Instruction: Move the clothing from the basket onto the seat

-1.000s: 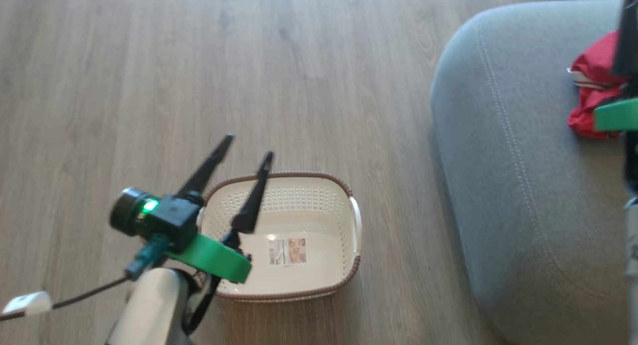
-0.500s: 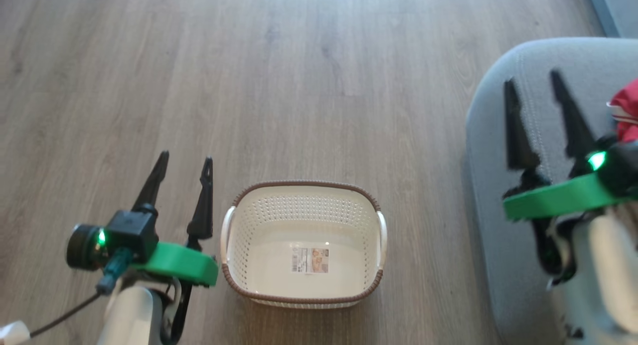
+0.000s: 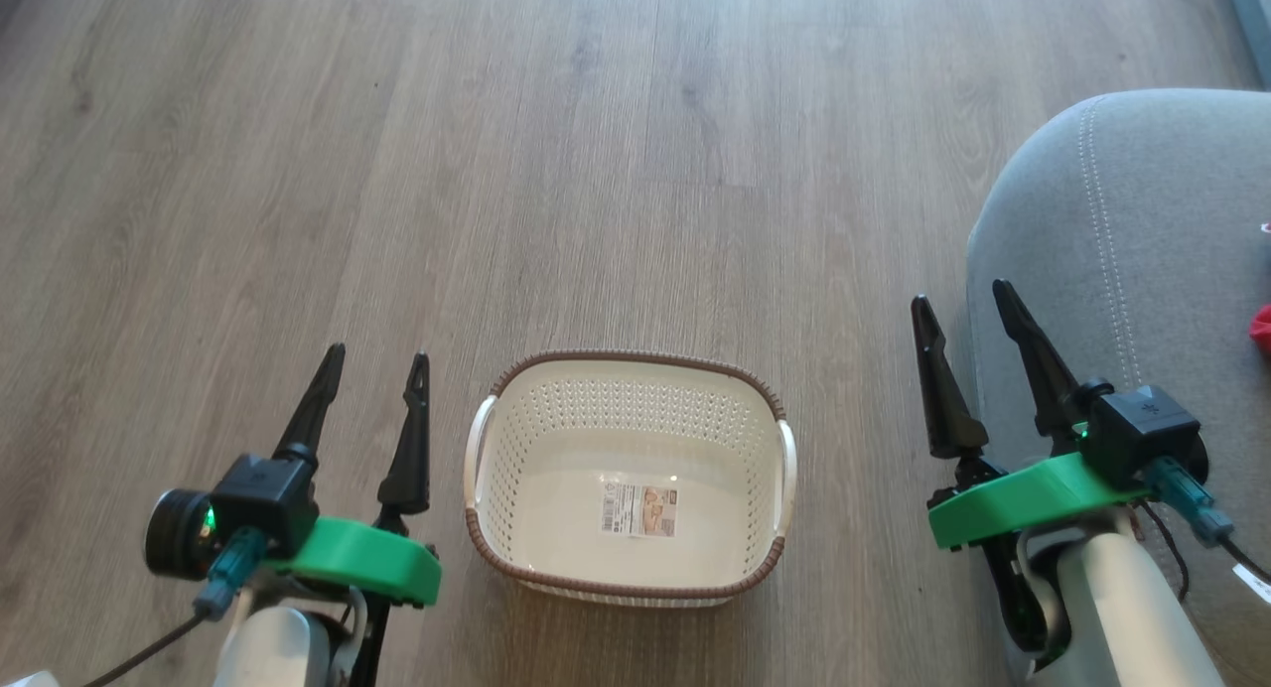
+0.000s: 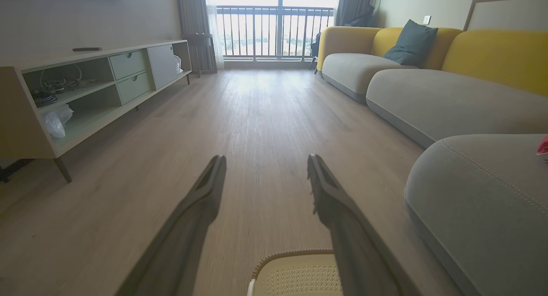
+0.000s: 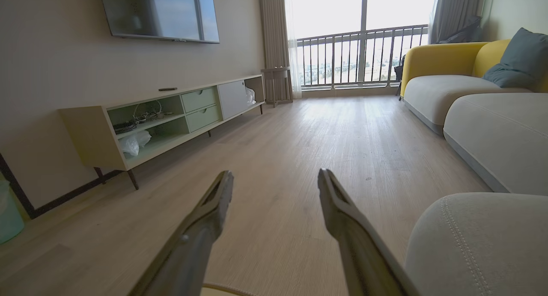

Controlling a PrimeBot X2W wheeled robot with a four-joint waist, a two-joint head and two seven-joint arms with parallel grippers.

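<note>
Our left gripper [image 3: 377,354] and right gripper [image 3: 960,293] stand spread either side of the basket [image 3: 635,401] at lower centre; we see the clothing [image 3: 1263,328] on the seat [image 3: 1122,250] at the right edge.

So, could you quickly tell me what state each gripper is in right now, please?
Left gripper: open, holding nothing.
Right gripper: open, holding nothing.

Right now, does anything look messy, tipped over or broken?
Nothing stands out. The basket sits upright on the floor, empty but for its sticker, and a bit of red clothing lies on the seat.
</note>
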